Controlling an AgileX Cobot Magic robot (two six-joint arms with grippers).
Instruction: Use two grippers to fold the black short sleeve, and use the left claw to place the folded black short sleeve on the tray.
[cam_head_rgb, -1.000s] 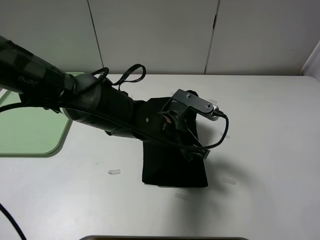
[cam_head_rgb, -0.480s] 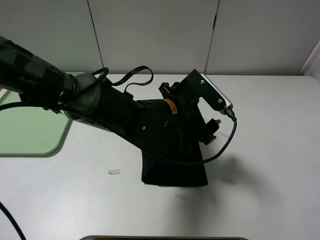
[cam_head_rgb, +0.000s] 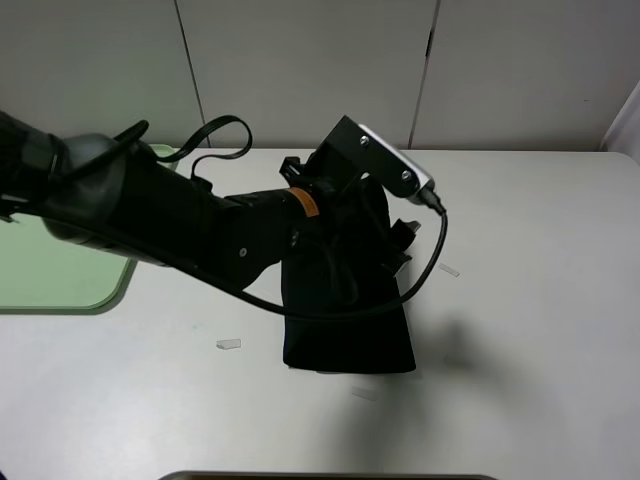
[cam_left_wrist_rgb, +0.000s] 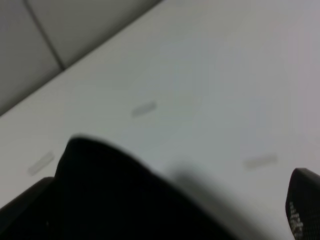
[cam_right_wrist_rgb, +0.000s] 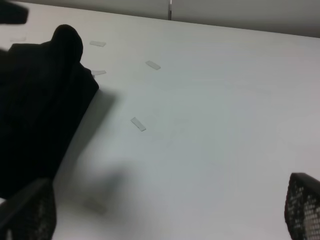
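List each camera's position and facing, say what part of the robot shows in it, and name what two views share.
Exterior high: mounted above, looking down at the table; the left arm reaches over the black short sleeve, tray at left.
Left wrist: on the left arm, looking across the table; both fingertips show.
Right wrist: high, facing the shirt; both fingertips show, spread apart.
Shared: shirt and pale tape strips.

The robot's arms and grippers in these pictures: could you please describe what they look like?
The left arm is bulky and matte black, with rounded jointed segments, an orange ring near the wrist and looping black cables. A black camera block with a silver edge sits at its wrist. The right gripper shows only as two black fingertips with dotted, textured pads. Both dark fingertips of the left gripper's pair show in its wrist view.
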